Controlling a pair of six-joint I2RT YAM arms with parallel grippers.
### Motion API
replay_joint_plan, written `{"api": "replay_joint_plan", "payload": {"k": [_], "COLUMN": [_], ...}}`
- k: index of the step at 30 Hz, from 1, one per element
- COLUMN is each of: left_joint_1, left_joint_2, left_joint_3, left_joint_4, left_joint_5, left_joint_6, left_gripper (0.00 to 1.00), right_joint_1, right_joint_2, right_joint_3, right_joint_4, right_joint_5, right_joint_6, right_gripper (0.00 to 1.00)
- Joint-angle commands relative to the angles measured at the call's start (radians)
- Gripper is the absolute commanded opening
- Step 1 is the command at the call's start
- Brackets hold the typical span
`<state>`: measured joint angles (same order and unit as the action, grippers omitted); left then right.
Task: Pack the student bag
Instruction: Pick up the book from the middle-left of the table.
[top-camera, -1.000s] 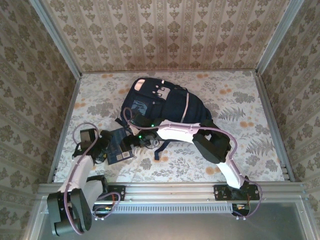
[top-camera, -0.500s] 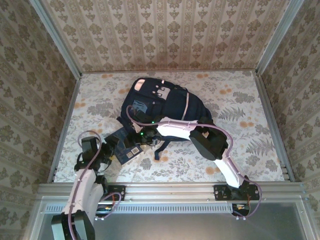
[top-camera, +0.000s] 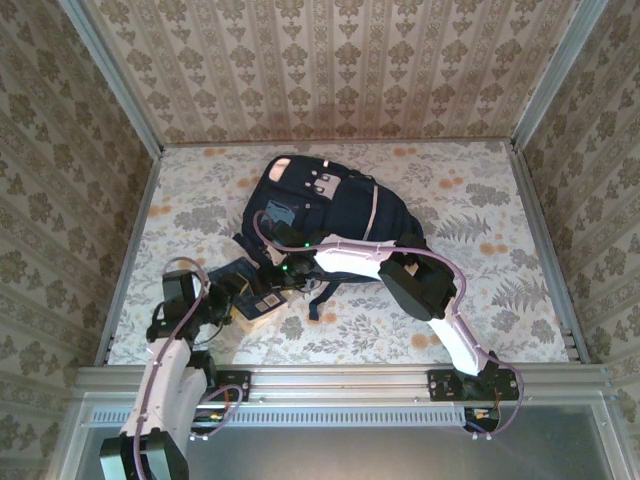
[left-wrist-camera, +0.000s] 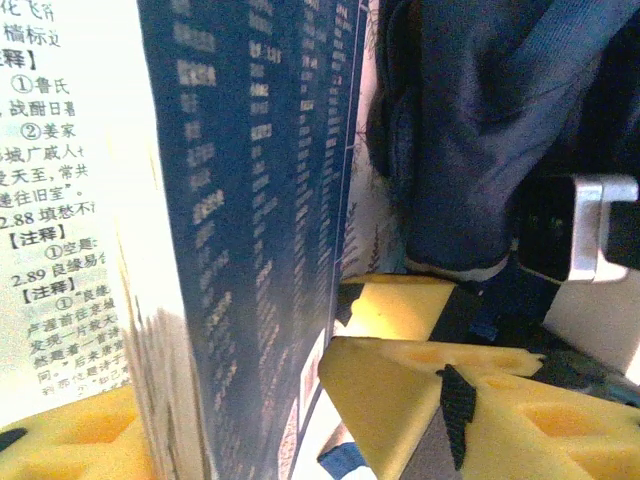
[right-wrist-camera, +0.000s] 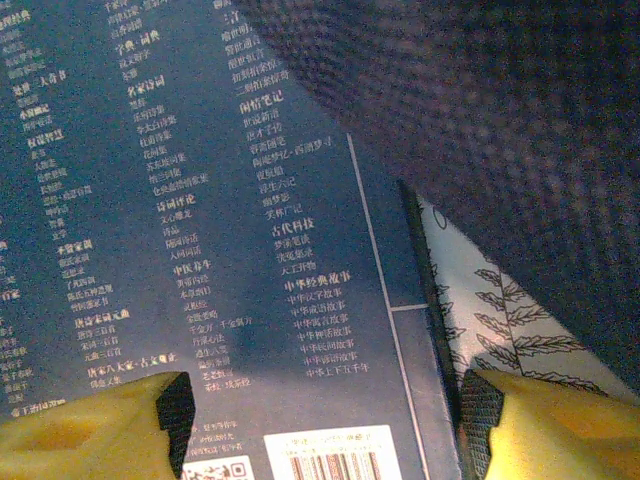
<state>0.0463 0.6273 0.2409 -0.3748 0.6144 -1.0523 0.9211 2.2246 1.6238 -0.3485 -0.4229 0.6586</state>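
The student bag (top-camera: 335, 205) lies flat mid-table, navy with pale trim; its fabric also shows in the wrist views (left-wrist-camera: 470, 130) (right-wrist-camera: 480, 120). A dark blue book (top-camera: 248, 292) lies at the bag's near-left corner. My left gripper (top-camera: 224, 302) (left-wrist-camera: 225, 400) has come in from the left. It straddles the book's (left-wrist-camera: 250, 200) edge with one yellow finger by the white pages and one by the cover, jaws still apart. My right gripper (top-camera: 273, 284) (right-wrist-camera: 320, 425) hovers open over the book's back cover (right-wrist-camera: 200, 200), with one finger at its spine edge.
The floral table (top-camera: 470, 300) is walled in by patterned panels on three sides. Bag straps (top-camera: 315, 300) trail toward the near edge. The right gripper's yellow finger (left-wrist-camera: 400, 305) sits close behind my left one. Bare room lies right of the bag.
The left arm has swung in toward the book and its jaws have narrowed around the book's edge. The right jaws have narrowed a little. The book has shifted slightly toward the bag.
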Motion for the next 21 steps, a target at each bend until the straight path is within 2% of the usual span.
{"api": "replay_joint_plan", "payload": {"k": [1,4,9,11,16,19,21], "left_joint_1": [-0.004,-0.002,0.004,0.011,0.019,0.022,0.02], "left_joint_2": [0.002,0.001,-0.004,-0.006,-0.012,-0.035,-0.04], "left_joint_3": [0.016,0.014,0.039,0.057,0.111,0.119,0.141], "left_joint_4": [-0.047,-0.07,-0.155,-0.192,-0.247,-0.184,-0.116], "left_joint_5": [0.021,-0.013,-0.068,-0.085,-0.09,0.016,0.145], "left_joint_6": [0.043,0.062,0.113,0.127,0.152,0.168,0.199], "left_gripper": [0.6,0.49,0.17,0.09,0.01,0.0,0.0], "right_joint_1": [-0.006,-0.008,-0.012,-0.011,-0.012,-0.011,-0.013], "right_joint_2": [0.04,0.035,-0.019,-0.064,-0.209,-0.312,-0.4], "right_joint_3": [-0.039,-0.043,-0.068,-0.088,-0.154,-0.186,-0.218], "right_joint_4": [0.002,0.003,0.002,-0.006,-0.051,-0.09,-0.113], "right_joint_5": [0.023,0.023,0.037,0.047,0.093,0.134,0.176], "right_joint_6": [0.034,0.037,0.044,0.042,0.019,-0.006,-0.026], "right_gripper": [0.73,0.72,0.71,0.71,0.72,0.72,0.74]}}
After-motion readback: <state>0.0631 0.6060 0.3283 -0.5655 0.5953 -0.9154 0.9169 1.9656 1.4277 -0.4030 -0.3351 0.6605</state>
